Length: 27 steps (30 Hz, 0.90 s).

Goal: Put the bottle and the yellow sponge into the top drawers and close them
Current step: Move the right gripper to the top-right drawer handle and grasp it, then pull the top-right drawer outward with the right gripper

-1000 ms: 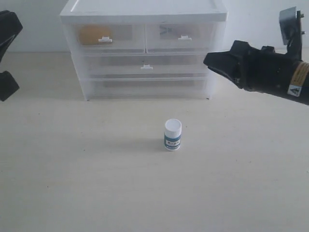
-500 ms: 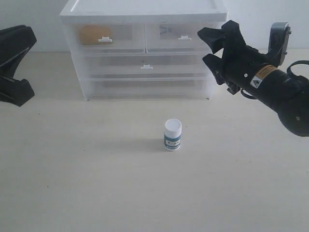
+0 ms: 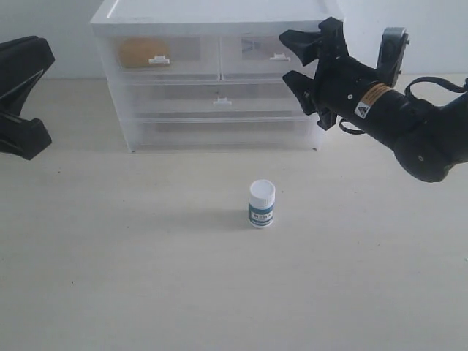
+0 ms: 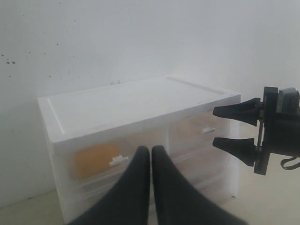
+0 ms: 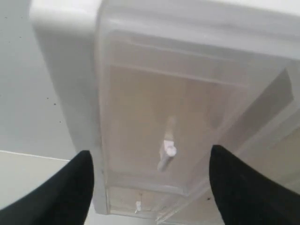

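Note:
The white bottle (image 3: 262,203) with its teal label stands upright on the table in front of the drawer unit (image 3: 217,16). The yellow sponge (image 3: 142,53) lies inside the shut top left drawer (image 3: 162,55), and shows in the left wrist view as the yellow sponge (image 4: 93,161). My right gripper (image 3: 287,57) is open, just in front of the shut top right drawer (image 3: 272,53). Its fingers (image 5: 79,187) flank the drawer's white clip handle (image 5: 168,152) without touching it. My left gripper (image 4: 151,149) is shut and empty, held off to the unit's left.
Below the top drawers are two wider full-width drawers (image 3: 219,99), both shut. The left arm (image 3: 22,95) sits at the left edge of the table. A white wall stands behind the unit. The pale table (image 3: 146,278) spreads out around the bottle.
My right gripper has swung left and toward the unit, ending at the top right drawer's handle. The left arm came slightly further into view from the left, then held still. The bottle has not moved.

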### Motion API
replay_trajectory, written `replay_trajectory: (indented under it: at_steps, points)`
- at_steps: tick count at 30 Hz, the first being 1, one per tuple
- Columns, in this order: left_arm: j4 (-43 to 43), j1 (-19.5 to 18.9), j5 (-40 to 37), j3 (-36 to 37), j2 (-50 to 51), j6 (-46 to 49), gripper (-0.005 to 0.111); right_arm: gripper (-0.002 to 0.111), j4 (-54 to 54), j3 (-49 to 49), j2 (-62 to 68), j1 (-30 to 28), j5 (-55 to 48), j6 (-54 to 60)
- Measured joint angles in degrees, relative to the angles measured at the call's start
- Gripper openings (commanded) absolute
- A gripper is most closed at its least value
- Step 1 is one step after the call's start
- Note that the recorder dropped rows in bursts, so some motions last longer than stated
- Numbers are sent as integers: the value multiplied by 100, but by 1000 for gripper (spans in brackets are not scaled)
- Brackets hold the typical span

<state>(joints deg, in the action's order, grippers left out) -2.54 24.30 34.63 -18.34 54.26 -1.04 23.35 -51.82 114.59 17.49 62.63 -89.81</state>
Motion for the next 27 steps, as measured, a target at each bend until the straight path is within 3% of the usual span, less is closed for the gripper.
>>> replay_trajectory:
  at_steps: [7,10,19,27]
  points:
    - [0,0,0,0,0,-22,4,66,62,-252,248,34,12,-68]
    - [0,0,0,0,0,-22,4,60,160,-377,302,71,12,-82]
    - [0,0,0,0,0,-22,4,0,232,-483,310,93,-160,-71]
    - [0,0,0,0,0,-22,4,0,286,-483,310,93,-204,44]
